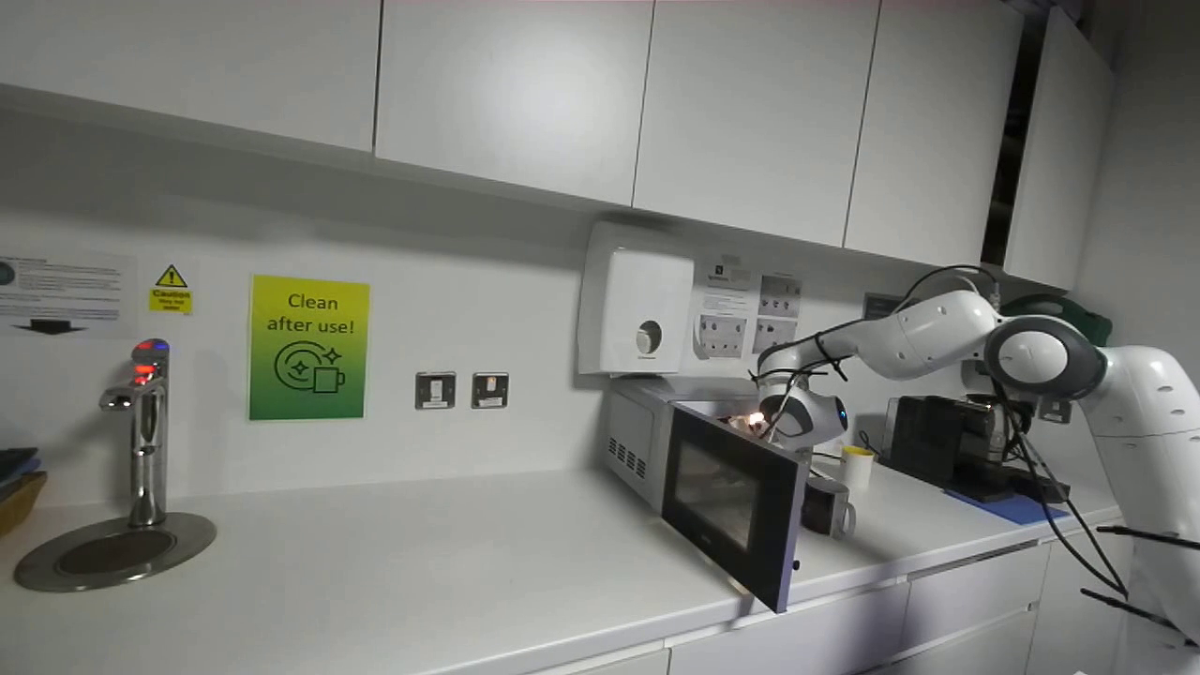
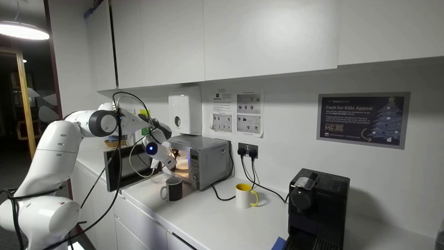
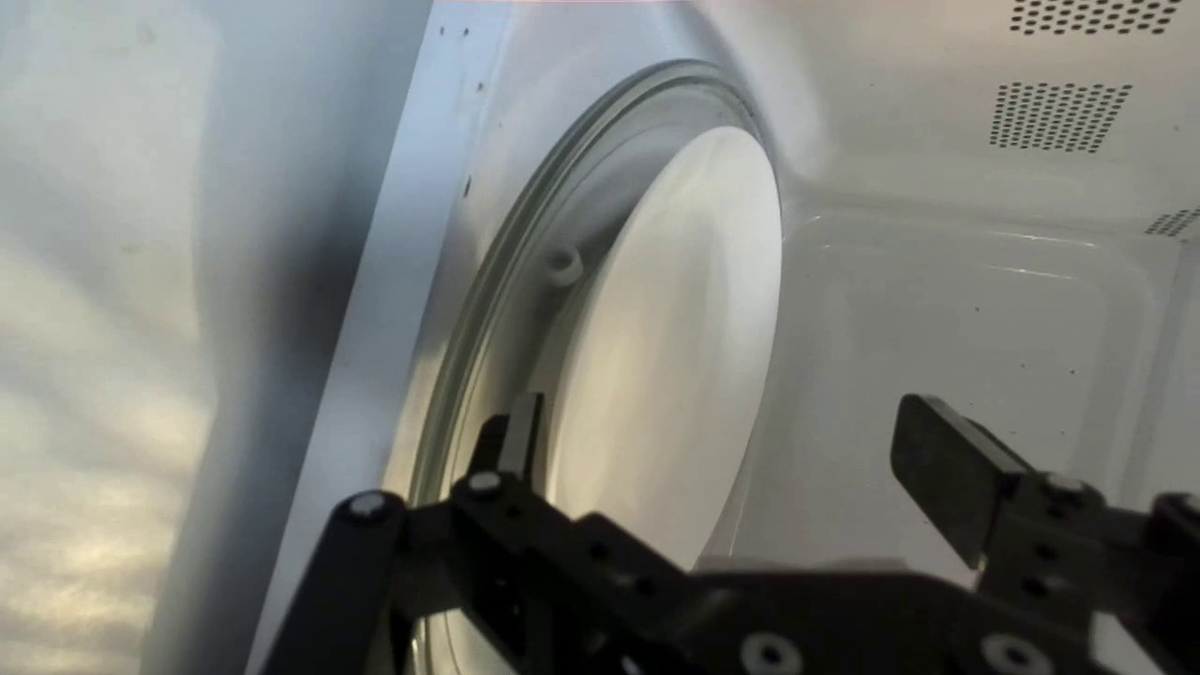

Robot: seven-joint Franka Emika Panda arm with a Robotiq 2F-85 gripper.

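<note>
Lying mid-frame, the white plate [image 3: 670, 356] appears carried by the glass turntable [image 3: 532, 225]; low in frame, the gripper [image 3: 722, 431] has its jaws apart, empty, likely for clearance.

My fingers [image 3: 949, 469] look matt and smooth-faced. I see softly glossy ceramic in the plate [image 3: 675, 347], clear glass in the turntable [image 3: 600, 187], glossy painted-looking metal in the microwave cavity [image 3: 975, 337], polished chrome on the tap [image 1: 148, 459], and smooth satin laminate on the countertop [image 1: 422, 562].
</note>
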